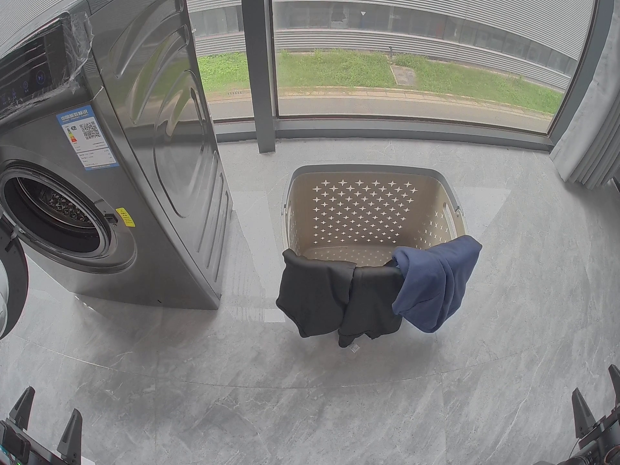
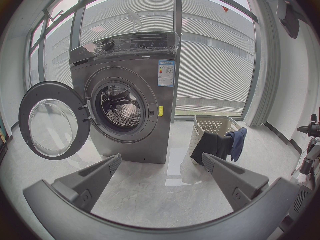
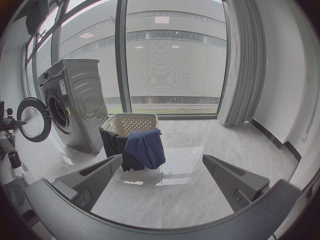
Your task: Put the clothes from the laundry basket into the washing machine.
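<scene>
A beige laundry basket [image 1: 368, 208] stands on the floor ahead, by the window. A black garment [image 1: 336, 298] and a blue garment [image 1: 436, 279] hang over its near rim. To the left stands the grey washing machine [image 1: 148, 137], its drum [image 1: 55, 214] exposed and its round door [image 2: 53, 120] swung wide. My left gripper [image 1: 45, 421] is low at the near left, open and holding nothing. At the near right my right gripper [image 1: 597, 398] is also open and holds nothing. Both are well short of the basket [image 3: 131, 124].
Grey tiled floor [image 1: 310, 395] spreads between me and the basket. A glass wall with a dark pillar [image 1: 258, 59] runs behind, and a grey curtain [image 1: 594, 130] hangs at the far right.
</scene>
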### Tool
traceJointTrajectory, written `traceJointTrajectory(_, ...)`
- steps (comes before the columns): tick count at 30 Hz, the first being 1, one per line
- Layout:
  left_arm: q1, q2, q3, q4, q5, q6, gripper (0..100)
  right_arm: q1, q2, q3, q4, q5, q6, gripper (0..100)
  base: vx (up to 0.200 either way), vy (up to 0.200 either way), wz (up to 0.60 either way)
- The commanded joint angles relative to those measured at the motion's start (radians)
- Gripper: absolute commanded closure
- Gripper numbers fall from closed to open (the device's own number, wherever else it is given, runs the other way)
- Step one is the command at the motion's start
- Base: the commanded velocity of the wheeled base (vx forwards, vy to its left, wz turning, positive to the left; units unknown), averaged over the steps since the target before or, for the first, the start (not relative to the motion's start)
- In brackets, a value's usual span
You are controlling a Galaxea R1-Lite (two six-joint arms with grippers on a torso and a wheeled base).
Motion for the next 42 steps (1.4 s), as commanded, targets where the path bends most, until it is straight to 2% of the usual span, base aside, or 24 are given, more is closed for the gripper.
traceJointTrajectory(1, 0.000, -0.015, 0.015, 0.000, 0.000, -0.001, 0, 0.000, -0.016, 0.018, 0.000, 0.001, -0.001, 0, 0.000, -0.200, 0.00)
traceJointTrajectory(12, 0.000, -0.015, 0.015, 0.000, 0.000, 0.000, 0, 0.000, -0.016, 0.018, 0.000, 0.000, 0.002, 0, 0.000, -0.200, 0.00)
traceJointTrajectory(27, 0.000, -0.015, 0.015, 0.000, 0.000, 0.000, 0, 0.000, -0.016, 0.016, 0.003, 0.001, -0.001, 0, 0.000, 0.000, 0.00)
traceJointTrajectory(33, 0.000, -0.015, 0.013, 0.000, 0.000, 0.000, 0, 0.000, -0.016, 0.016, 0.001, 0.001, 0.001, 0, 0.000, 0.200, 0.00)
traceJointTrajectory(42, 0.000, -0.015, 0.015, 0.000, 0.002, 0.000, 0, 0.000, -0.016, 0.016, 0.001, 0.001, -0.001, 0, 0.000, 0.000, 0.00)
